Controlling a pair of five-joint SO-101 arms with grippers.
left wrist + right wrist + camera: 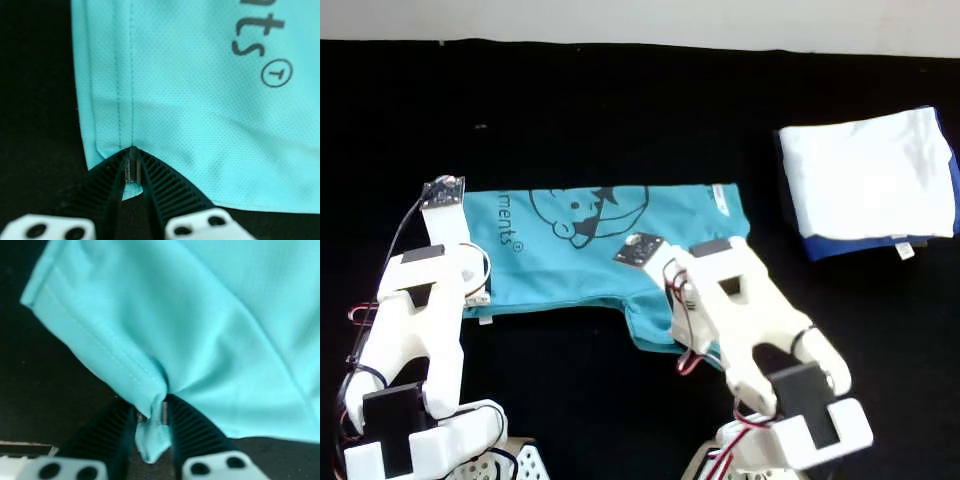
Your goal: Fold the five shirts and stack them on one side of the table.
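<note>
A teal shirt (600, 245) with a dark cartoon print lies partly folded across the middle of the black table. My left gripper (131, 170) is shut on the teal shirt's hem (107, 125) at its left edge, near printed letters. My right gripper (152, 417) is shut on a bunched fold of the teal shirt (200, 330) at its lower right part. In the high view the left arm (420, 300) stands at the shirt's left end and the right arm (740, 310) over its lower right corner. A stack of folded shirts (868, 185), white on top of blue, sits at the right side.
The black table (620, 110) has open room behind the teal shirt and at the front centre. The folded stack lies close to the right edge. A pale wall strip runs along the far edge.
</note>
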